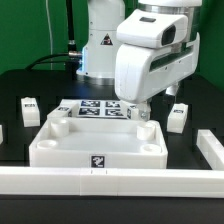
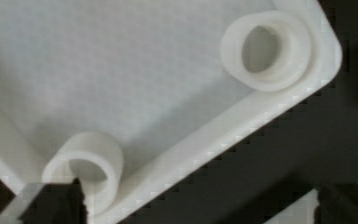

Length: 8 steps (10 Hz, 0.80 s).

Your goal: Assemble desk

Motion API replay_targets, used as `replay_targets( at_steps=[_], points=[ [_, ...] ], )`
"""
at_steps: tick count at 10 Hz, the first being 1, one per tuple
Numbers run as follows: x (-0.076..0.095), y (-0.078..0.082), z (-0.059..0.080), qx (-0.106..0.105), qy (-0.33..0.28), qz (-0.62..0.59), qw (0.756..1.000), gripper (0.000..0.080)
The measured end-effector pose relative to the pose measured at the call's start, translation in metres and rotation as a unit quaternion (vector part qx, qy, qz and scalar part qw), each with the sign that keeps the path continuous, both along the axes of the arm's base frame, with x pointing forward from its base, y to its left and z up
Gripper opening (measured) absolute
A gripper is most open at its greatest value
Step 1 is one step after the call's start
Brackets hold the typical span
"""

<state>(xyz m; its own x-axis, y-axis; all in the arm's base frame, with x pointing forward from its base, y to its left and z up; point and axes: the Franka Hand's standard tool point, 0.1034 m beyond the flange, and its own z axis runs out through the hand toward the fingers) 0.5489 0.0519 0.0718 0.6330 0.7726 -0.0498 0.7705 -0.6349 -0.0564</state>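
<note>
The desk slab (image 1: 95, 148) lies in the middle of the table with its raised rim and round corner sockets facing up and a tag on its front wall. My gripper (image 1: 143, 114) hangs over the slab's far corner on the exterior view's right. In the wrist view the slab (image 2: 131, 75) fills most of the picture, with one socket (image 2: 270, 48) further off and one socket (image 2: 91, 160) close to a fingertip. My gripper (image 2: 194, 212) stands open, its dark fingers (image 2: 37, 205) wide apart on either side of the slab's rim. It holds nothing.
The marker board (image 1: 98, 108) lies behind the slab. One white leg (image 1: 28, 109) lies at the exterior view's left and another (image 1: 180, 115) at its right. A long white rail (image 1: 110, 182) runs along the front and turns back at the right (image 1: 212, 150).
</note>
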Motion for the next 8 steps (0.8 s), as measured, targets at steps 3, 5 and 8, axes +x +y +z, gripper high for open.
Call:
replay_targets(
  at_steps=[3, 5, 8],
  points=[
    [0.0, 0.0, -0.0001, 0.0, 0.0, 0.0, 1.0, 0.0649],
    [0.0, 0.0, -0.0001, 0.0, 0.0, 0.0, 1.0, 0.0649],
    [-0.0001, -0.0005, -0.0004, 0.001, -0.004, 0.01, 1.0, 0.0649]
  ],
)
